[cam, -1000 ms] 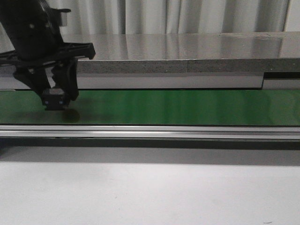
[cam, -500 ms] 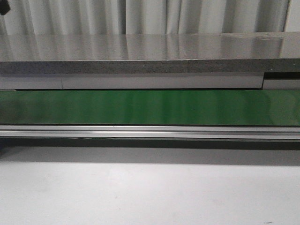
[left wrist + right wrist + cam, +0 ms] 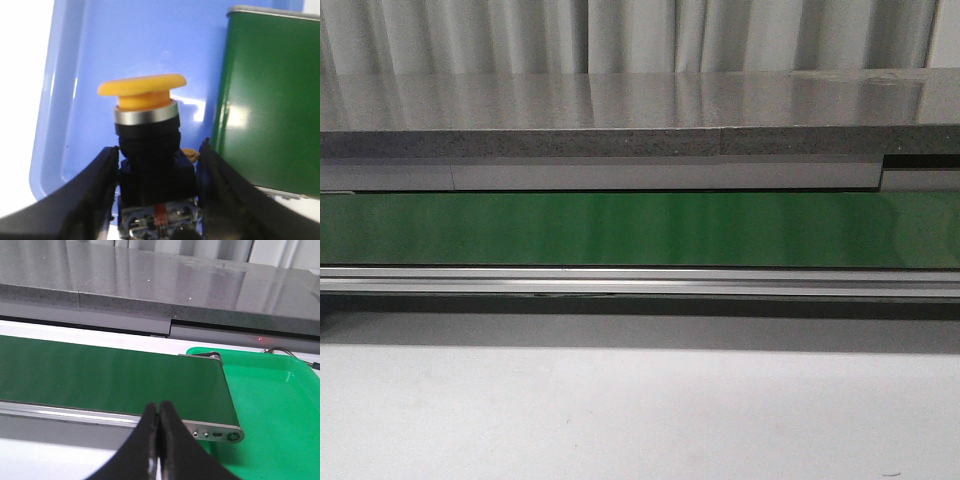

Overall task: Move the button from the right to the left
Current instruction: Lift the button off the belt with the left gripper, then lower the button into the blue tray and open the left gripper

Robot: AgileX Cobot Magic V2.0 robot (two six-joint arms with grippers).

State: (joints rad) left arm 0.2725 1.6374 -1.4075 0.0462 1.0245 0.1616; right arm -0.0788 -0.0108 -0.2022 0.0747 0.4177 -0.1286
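Observation:
In the left wrist view the button [image 3: 145, 130], with an orange-yellow mushroom cap, a silver collar and a black boxy body, sits between the black fingers of my left gripper [image 3: 159, 155], which is shut on its body. It hangs over a blue tray [image 3: 125, 55], beside the end of the green conveyor belt [image 3: 270, 100]. My right gripper [image 3: 158, 412] has its fingers pressed together on nothing, near the belt's right end [image 3: 100, 375]. Neither gripper shows in the front view.
A green tray [image 3: 270, 405] lies past the belt's right end. The belt [image 3: 640, 228] runs across the front view between a metal rail [image 3: 640, 280] and a grey stone ledge [image 3: 620, 110], with white tabletop [image 3: 640, 410] in front.
Earlier my left gripper held the button over the belt's left part in the front view. It has since left that view.

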